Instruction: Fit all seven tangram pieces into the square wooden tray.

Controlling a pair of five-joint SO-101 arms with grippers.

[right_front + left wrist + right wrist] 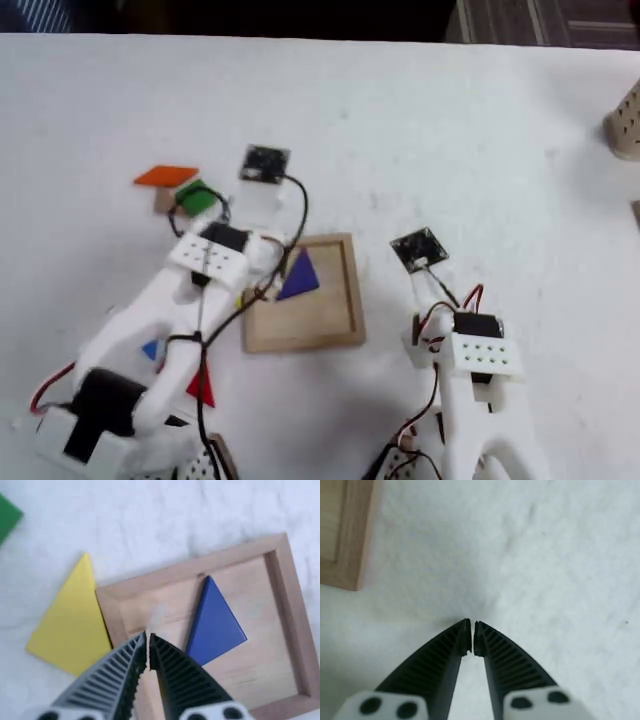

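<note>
The left gripper (148,646) hangs over a corner of the wooden tray (283,587), its two ribbed black jaws drawn together to a hairline gap with nothing between them. The blue triangle (215,625) lies flat on the tray floor just beside the tips. The yellow triangle (70,625) lies outside on the table (450,130), one long edge against the tray's outer wall. The right gripper (472,636) is likewise pinched to a sliver and holds nothing. It sits above bare table, with a corner of the tray well off to one side. The left wrist view shows most of the yellow triangle, while from the high view only a sliver of it shows past the left arm (150,310). The high view in turn takes in the loose pieces: an orange parallelogram (167,176) and a green square (197,197) close together beyond the left arm (whether they touch I cannot tell), plus a red triangle (202,385) and a small blue triangle (150,349) near the arm's base. The tray is pale wood, square, with a raised rim and visible grain. The pieces are flat, matte and sharp-cornered, and the table is white with a faintly mottled surface.
</note>
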